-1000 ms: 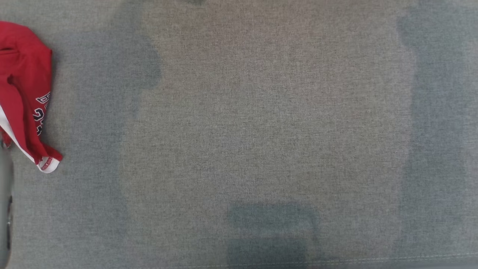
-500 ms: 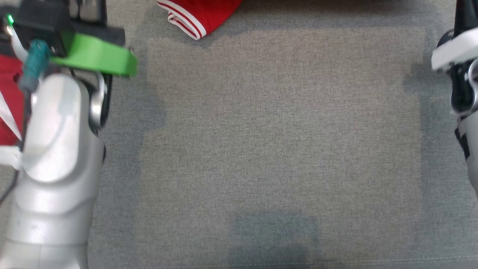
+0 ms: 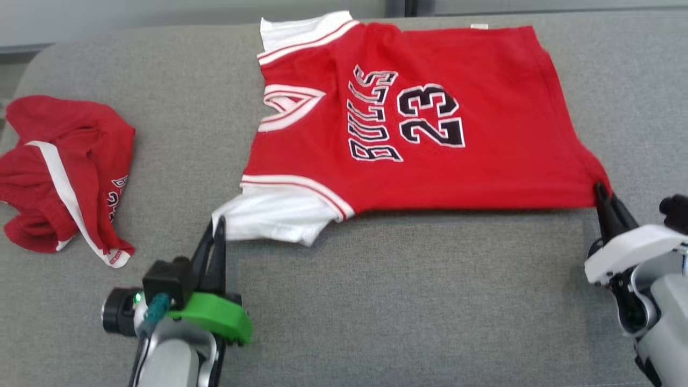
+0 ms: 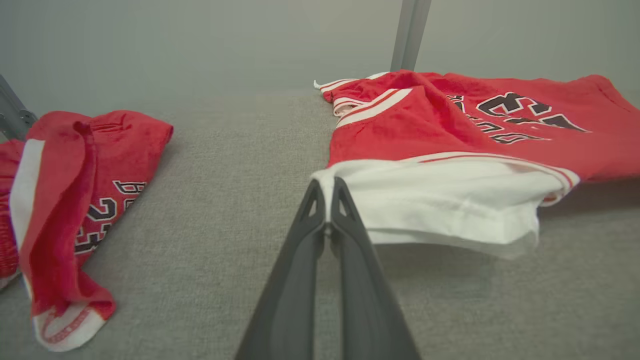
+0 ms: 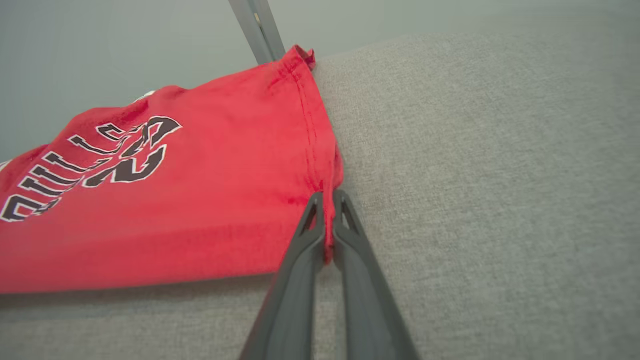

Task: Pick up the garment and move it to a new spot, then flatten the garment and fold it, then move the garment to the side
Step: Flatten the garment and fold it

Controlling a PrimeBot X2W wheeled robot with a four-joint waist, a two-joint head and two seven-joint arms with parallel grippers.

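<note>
Upward the head camera has swung since half a second ago, so the garment (image 3: 430,118) now shows whole, spread print-up on the grey cushion (image 3: 403,301), with the left gripper (image 3: 219,226) at its white sleeve and the right gripper (image 3: 599,189) at its hem corner. In the left wrist view, the fingers (image 4: 345,210) are pressed together on the sleeve edge. In the right wrist view, the fingers (image 5: 346,212) pinch the red hem corner.

Garment (image 3: 484,161): red jersey-style T-shirt, white sleeves, red-white striped trim, black white-outlined "BULLS 23" print facing up. It lies sideways, spread mostly flat across the centre and far right. Collar and sleeves point left, hem right. Small white tag (image 3: 478,26) at the far edge. Near-left sleeve corner and near-right hem corner are raised slightly, with the near edge drawn straight between them.
</note>
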